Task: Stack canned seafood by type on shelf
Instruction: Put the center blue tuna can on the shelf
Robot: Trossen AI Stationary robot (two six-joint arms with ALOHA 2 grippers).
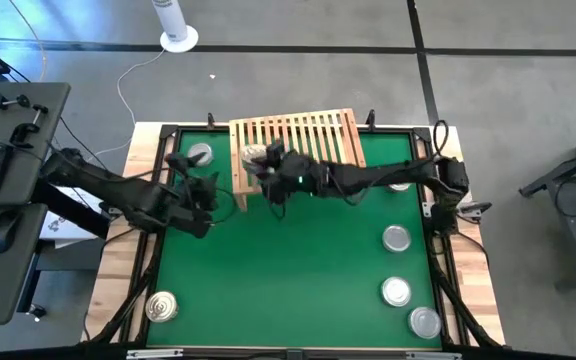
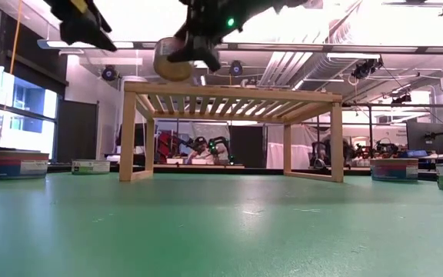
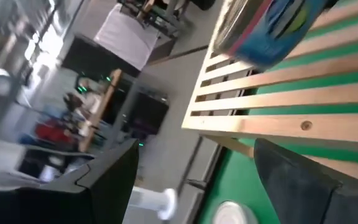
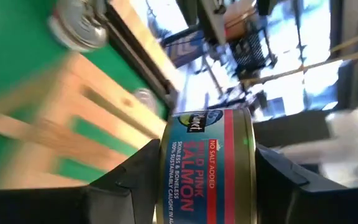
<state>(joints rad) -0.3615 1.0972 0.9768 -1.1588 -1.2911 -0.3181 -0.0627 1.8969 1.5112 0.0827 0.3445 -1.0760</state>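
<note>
The right gripper [image 1: 260, 158] clamps a salmon tin [image 4: 207, 165] above the shelf [image 1: 318, 128], its base cut off in the wrist view. The left gripper [image 1: 206, 190] hangs beside the shelf, fingers spread and empty, partly hidden by its arm.

a green mat [image 1: 288, 270] is covering the table [image 1: 118, 260], whose pale wood is showing along both side edges. a low slatted wooden shelf [image 1: 318, 130] is standing on the mat near the far edge. round tins are lying on the mat: one [image 1: 200, 154] just left of the shelf, one [image 1: 161, 307] at the near left, and four [image 1: 397, 238] [image 1: 396, 291] [image 1: 425, 322] lining up down the right side.
</note>
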